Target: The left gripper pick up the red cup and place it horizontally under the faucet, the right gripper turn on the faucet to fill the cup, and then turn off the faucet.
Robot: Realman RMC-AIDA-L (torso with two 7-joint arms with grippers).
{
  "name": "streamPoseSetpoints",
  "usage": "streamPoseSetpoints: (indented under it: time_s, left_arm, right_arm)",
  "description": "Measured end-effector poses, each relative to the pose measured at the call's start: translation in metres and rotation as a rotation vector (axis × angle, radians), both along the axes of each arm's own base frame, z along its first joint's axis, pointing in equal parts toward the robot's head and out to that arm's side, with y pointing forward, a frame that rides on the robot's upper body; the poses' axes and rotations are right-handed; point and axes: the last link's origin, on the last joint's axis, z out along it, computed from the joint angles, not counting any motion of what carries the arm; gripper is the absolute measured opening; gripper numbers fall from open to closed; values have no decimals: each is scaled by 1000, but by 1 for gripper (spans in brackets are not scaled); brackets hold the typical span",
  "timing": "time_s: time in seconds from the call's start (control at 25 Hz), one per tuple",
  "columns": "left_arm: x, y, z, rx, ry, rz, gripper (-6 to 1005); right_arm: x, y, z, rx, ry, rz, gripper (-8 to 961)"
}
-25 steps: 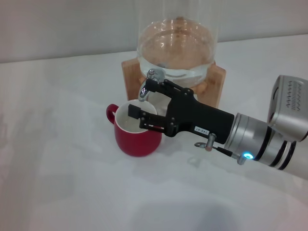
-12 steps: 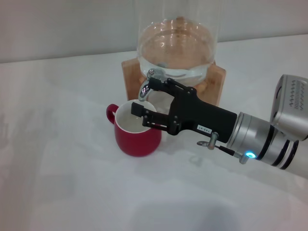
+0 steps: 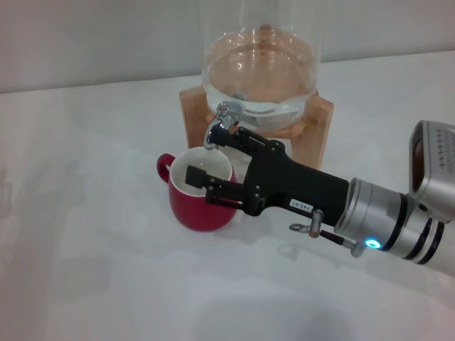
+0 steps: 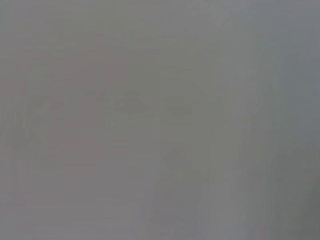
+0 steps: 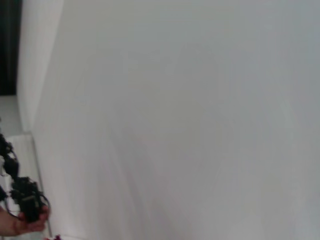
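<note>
Left wrist view: you get only a flat grey blur; nothing in it can be told apart.
Left gripper: you cannot see it in any view.
Right wrist view: mostly blank pale surface; a small dark shape at one edge is too blurred for you to name.
Tall clear glass dispenser [image 3: 259, 67]: its top is cut off by the picture's edge.
Small chrome faucet [image 3: 217, 128]: the black jointed right gripper [image 3: 206, 153] partly covers it (the lever cannot be made out behind the upper finger).
Squat glossy red cup [image 3: 199, 202]: its right side and part of its cream inside are hidden by the gripper's lower finger.
Right arm: cut off at the right edge.
</note>
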Motion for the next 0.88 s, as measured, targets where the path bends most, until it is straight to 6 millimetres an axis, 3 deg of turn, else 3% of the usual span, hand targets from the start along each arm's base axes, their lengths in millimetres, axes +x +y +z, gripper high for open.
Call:
streamPoseSetpoints:
  time_s: [0.4, 0.88]
  left_arm:
    - [-1, -1, 0, -1, 0, 4, 515]
    - [-2, -2, 0, 1, 0, 5, 515]
  right_arm:
    - [2, -7, 14, -5, 72, 19, 870]
    - [25, 10, 43, 106, 77, -67, 870]
